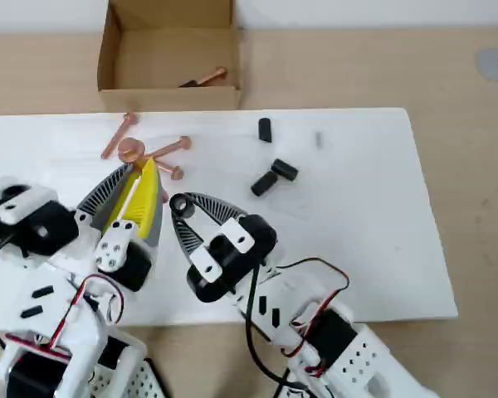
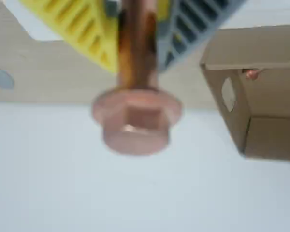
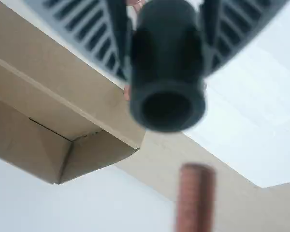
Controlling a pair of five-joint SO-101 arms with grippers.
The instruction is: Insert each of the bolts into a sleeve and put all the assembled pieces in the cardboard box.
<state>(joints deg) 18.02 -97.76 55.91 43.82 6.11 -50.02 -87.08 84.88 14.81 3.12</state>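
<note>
Copper bolt (image 2: 135, 121) sits clenched in the yellow-and-grey left pincer (image 1: 139, 172), its flanged head jutting past the tips above the white board (image 1: 357, 215). The right pincer (image 1: 183, 207) grips a black sleeve (image 3: 167, 82) just beside it. Loose bolts (image 1: 170, 149) lie near; the cardboard box (image 1: 170, 99) stands behind on the desk (image 1: 465, 149).

Both arms are extended forward, side by side. The left gripper (image 1: 139, 168) is clamped on a bolt (image 2: 135, 118); the right gripper (image 1: 181, 205) is closed around a sleeve (image 3: 167, 96).
</note>
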